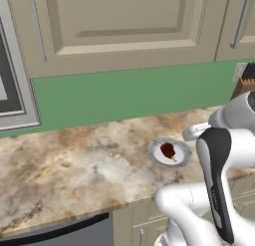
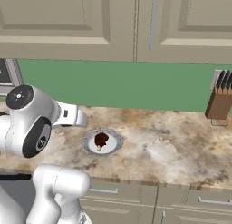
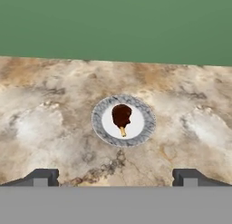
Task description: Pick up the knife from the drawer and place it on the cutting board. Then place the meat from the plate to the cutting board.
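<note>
The meat (image 3: 121, 115), a dark reddish-brown lump with a pale bone end, lies on the round plate (image 3: 97, 121), which has a white centre and a grey rim. The plate stands on the marbled counter, about midway between its front and back edges. My gripper (image 3: 117, 177) hangs open in front of the plate and short of it, its two dark fingertips (image 3: 43, 177) wide apart with nothing between them. The base views show the meat (image 1: 168, 150) (image 2: 100, 139) on the plate (image 1: 185, 151) (image 2: 87, 143), beside my arm. The knife and the cutting board are out of view. I cannot tell which of the shut beige fronts below the counter is the drawer.
A brown knife block (image 2: 219, 100) with black-handled knives stands at the back right against the green wall. Beige upper cabinets (image 1: 124, 26) hang above. Shut drawer fronts (image 2: 122, 193) run under the counter edge. A dark appliance front (image 1: 60, 231) sits low on the left.
</note>
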You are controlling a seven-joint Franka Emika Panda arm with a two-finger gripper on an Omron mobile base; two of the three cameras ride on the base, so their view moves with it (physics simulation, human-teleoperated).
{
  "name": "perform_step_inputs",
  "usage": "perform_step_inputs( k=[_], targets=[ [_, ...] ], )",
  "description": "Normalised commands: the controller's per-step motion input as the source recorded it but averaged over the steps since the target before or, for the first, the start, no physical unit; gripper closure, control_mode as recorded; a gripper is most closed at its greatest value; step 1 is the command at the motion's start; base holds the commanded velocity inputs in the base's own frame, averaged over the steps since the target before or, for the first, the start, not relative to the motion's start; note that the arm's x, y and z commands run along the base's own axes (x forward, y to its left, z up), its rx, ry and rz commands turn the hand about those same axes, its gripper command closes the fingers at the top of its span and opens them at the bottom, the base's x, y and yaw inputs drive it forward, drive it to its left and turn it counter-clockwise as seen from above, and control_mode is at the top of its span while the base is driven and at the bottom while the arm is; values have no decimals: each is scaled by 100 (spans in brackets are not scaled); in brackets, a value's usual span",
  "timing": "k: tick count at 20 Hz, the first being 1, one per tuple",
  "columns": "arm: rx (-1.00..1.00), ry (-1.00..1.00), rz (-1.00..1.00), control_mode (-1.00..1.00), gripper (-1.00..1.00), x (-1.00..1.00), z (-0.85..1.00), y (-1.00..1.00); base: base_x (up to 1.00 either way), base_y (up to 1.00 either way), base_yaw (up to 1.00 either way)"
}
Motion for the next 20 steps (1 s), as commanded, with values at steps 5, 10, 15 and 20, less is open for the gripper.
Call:
perform_step_inputs(
  k=[5,10,15,20],
  targets=[
    [0,14,-11,-100,-100,0,-42,-13,0,-6,-10],
    [0,12,-13,-100,-100,9,-58,-5,0,0,0],
    [1,0,-1,-100,-100,3,-41,-6,0,0,0],
    [7,7,0,-100,-100,25,-55,-10,0,0,0]
  ],
)
